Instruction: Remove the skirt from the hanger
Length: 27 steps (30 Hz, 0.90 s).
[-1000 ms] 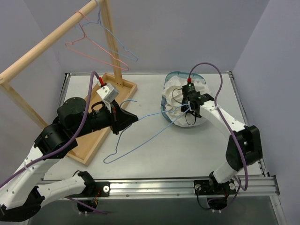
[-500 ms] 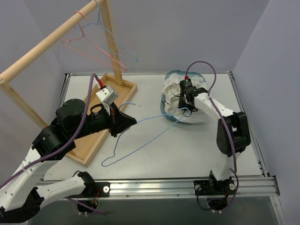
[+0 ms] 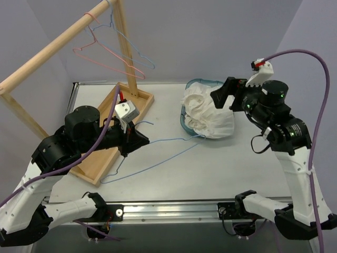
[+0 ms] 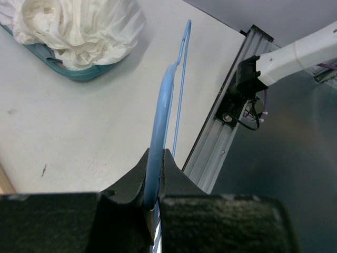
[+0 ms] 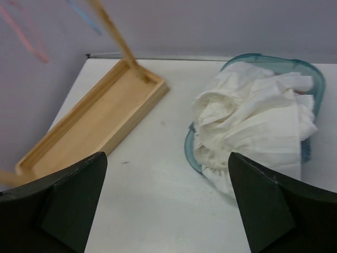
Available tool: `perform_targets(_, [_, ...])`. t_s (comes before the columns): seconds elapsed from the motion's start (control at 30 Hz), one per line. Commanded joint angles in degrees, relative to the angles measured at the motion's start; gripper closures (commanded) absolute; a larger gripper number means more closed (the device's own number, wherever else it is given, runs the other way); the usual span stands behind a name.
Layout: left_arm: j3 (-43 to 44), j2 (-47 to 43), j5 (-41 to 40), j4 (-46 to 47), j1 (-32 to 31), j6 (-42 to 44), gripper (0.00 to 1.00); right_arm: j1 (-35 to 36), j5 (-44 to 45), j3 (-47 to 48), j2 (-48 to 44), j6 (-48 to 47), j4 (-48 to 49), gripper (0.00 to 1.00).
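Note:
The white skirt (image 3: 208,112) lies bunched in a teal basket (image 3: 182,122), spilling over its near rim. My left gripper (image 3: 138,138) is shut on the blue wire hanger (image 3: 168,139), which stretches right over the table; its far end lies by the skirt's lower edge. In the left wrist view the hanger (image 4: 160,110) runs out from my left gripper (image 4: 156,154), apart from the skirt (image 4: 79,26). My right gripper (image 3: 227,95) hangs open above the skirt's right side. In its wrist view my right gripper (image 5: 166,174) holds nothing, with the skirt (image 5: 258,121) below.
A wooden rack stands at the left: its base tray (image 3: 138,101), an upright, and a rail (image 3: 52,47) carrying a pink hanger (image 3: 105,52) and a blue one. The tray (image 5: 89,126) also shows in the right wrist view. A metal rail (image 3: 210,208) borders the near table edge.
My right gripper has opened, let go of the skirt and risen up and to the right. My left gripper still holds the hanger, its far end still by the skirt.

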Motion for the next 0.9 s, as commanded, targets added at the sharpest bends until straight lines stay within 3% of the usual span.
perform_targets(0.0, [3.8, 0.5, 7.0, -2.9, -0.2, 3.5, 0.98, 0.1, -22.3, -4.2, -1.0, -3.8, -2.9, 0.07])
perform_targets(0.03, [4.3, 0.6, 8.5, -3.3, -0.3, 3.9, 0.98, 0.1, -31.3, -5.3, -2.7, -3.7, -2.6, 0.10])
perform_targets(0.1, [5.0, 0.6, 10.9, -3.7, -0.3, 4.3, 0.98, 0.2, -37.4, -9.3, -5.4, -3.1, -1.7, 0.15])
perform_targets(0.23, [5.1, 0.1, 13.7, -2.9, -0.2, 3.9, 0.98, 0.2, -47.5, -13.6, -12.7, -3.9, -2.9, 0.16])
perform_targets(0.33, [5.7, 0.4, 15.2, -2.6, -0.2, 3.5, 0.98, 0.2, -48.6, -13.6, -14.9, -5.1, -6.4, 0.18])
perform_targets(0.87, [9.1, 1.4, 18.2, -1.1, -0.2, 0.2, 0.98, 1.1, -58.8, -18.5, -23.1, 0.3, -4.9, 0.39])
